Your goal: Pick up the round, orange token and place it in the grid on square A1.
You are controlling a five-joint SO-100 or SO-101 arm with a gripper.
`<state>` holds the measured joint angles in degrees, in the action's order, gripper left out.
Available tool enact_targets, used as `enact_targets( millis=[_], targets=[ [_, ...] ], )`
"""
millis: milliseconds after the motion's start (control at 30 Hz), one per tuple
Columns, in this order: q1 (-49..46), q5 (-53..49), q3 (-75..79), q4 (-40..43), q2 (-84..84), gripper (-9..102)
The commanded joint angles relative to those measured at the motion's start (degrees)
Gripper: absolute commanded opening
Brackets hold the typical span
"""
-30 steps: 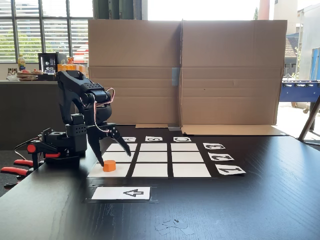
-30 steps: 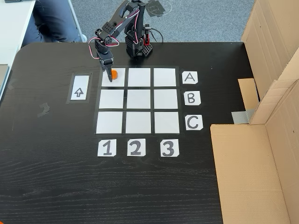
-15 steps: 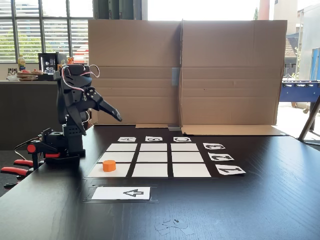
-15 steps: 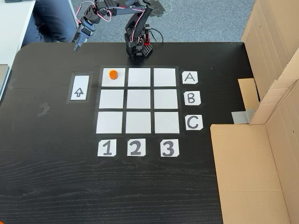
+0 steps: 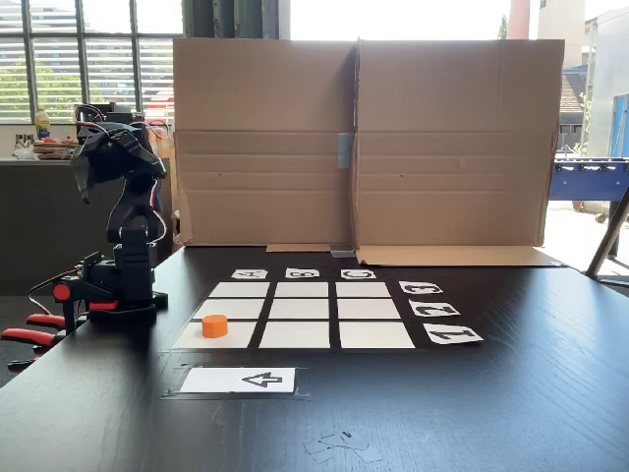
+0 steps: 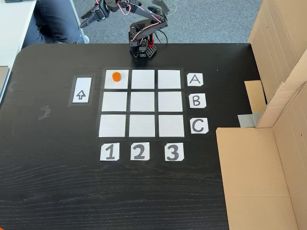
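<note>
- One orange token (image 6: 115,75) sits alone on square A1 (image 6: 122,82), the corner square of the grid (image 6: 142,103) where the A row label meets the 1 column label in the high fixed view; the other eight squares are bare.
- In the low fixed view the token (image 5: 214,325) stands upright on the near left square of the grid (image 5: 305,315), a little toward that square's left side.
- Nothing touches the token; the pincer (image 6: 84,17) is raised well apart from it, beyond the far edge of the desk (image 6: 57,191) in the high view, and its fingers are wide open.
- In the low view the arm (image 5: 118,197) is folded up over its base near the desk's left edge, above clamps with red handles (image 5: 39,329).
- White arrow card (image 6: 81,90) lies just beside the grid, on the side of column 1.
- Cardboard sheets (image 5: 364,138) stand as a wall along the desk edge past the letter labels.
- Part of a seated person (image 6: 55,21) shows beyond the desk's far left corner.
</note>
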<state>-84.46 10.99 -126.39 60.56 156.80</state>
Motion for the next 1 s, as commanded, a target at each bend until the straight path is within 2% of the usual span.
enact_targets(
  millis=[0,233,367,533,733,967],
  targets=[
    [-3.6,-0.1,-4.3,0.2,6.2,41],
    [-7.6,-0.2,-14.6,1.4,13.6,39],
    [-8.5,-0.2,-20.5,1.4,16.6,31],
    [-9.6,-0.2,-29.6,1.5,20.7,26],
    [-12.4,-1.3,-36.9,1.5,24.9,24],
    [-16.0,-7.5,-47.1,0.7,30.8,23]
  ],
)
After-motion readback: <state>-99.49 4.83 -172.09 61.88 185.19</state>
